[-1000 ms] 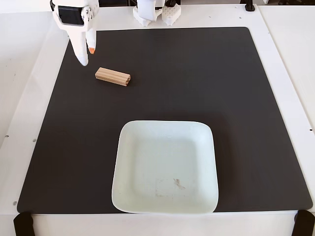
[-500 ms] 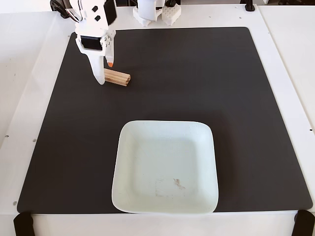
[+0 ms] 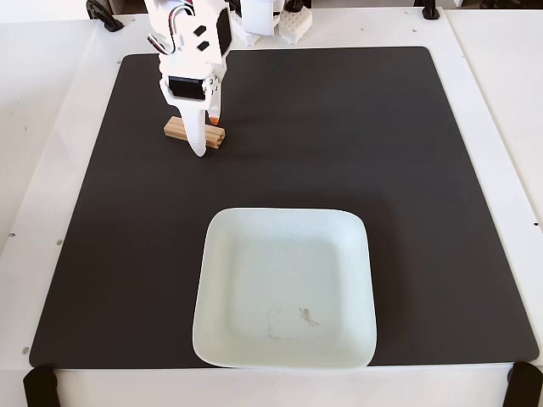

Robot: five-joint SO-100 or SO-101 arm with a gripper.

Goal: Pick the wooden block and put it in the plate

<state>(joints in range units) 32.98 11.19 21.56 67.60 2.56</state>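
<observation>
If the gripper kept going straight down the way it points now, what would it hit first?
Most likely the block: the gripper points down with its fingers straddling it. Height above it is unclear from this one view.

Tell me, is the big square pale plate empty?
Empty. The square pale plate shows only scuff marks; the tan wooden block lies on the black mat.

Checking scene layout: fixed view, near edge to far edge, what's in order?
Plate → bare black mat → wooden block with the end effector over it, those two overlapping so unordered → arm base at the far edge.
</observation>
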